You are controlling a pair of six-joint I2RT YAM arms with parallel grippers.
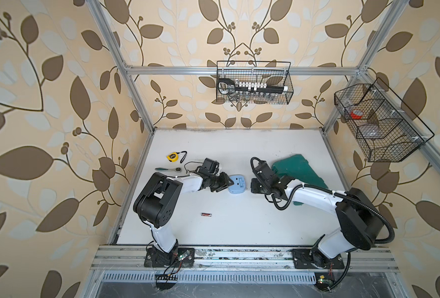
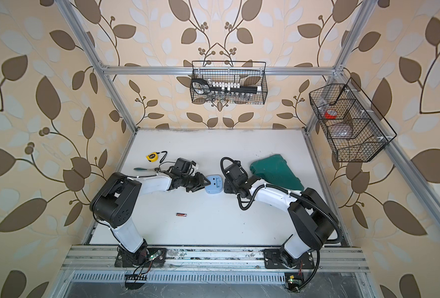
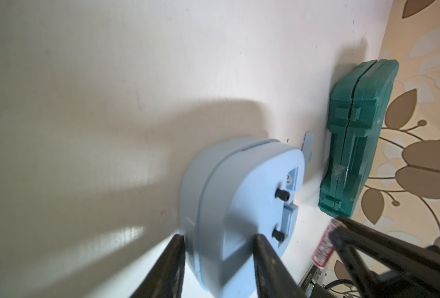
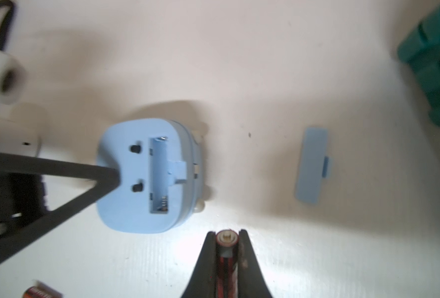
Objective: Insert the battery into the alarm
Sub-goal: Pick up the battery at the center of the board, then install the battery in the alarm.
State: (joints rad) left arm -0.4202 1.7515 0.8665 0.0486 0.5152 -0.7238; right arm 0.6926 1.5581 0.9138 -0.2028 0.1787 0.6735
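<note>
top views: alarm (image 1: 237,183) lies back-up mid desk (image 1: 239,232), btwn the two arms. left pincer (image 1: 228,183) bites the edge on its own side. right pincer (image 1: 252,186) hangs just beside the opposite edge. spare battery (image 1: 206,214) lies loose on the desk, well apart, toward the arm bases. green case (image 1: 298,167) sits behind the right arm, out of the way.

left wrist: left pincer (image 3: 218,240) is clenched across the alarm (image 3: 226,185) body, one finger per face. cover (image 3: 308,145) is off, lying flat btwn alarm and green case (image 3: 355,144).

right wrist: right pincer (image 4: 228,233) is clamped on the battery (image 4: 226,250), held lengthwise btwn the fingers w/ the plus nub poking out front. bay (image 4: 159,175) is open and empty, spring at the end nearer the battery, flat contact at the far end. battery axis is approx parallel to the bay but offset to one side, not over it yet.

step in hand, imo: carry battery over the bay. to do it well:
- point the nub at the flat contact and slide sideways till lined up w/ the slot.
- tip the flat end onto the spring first, squash it, then lower the nub end.
- left pincer shd grip hard so the alarm doesn't skate.
- fingers run along the battery and may foul the bay walls, so go in shallow and let go only once it's seated.
</note>
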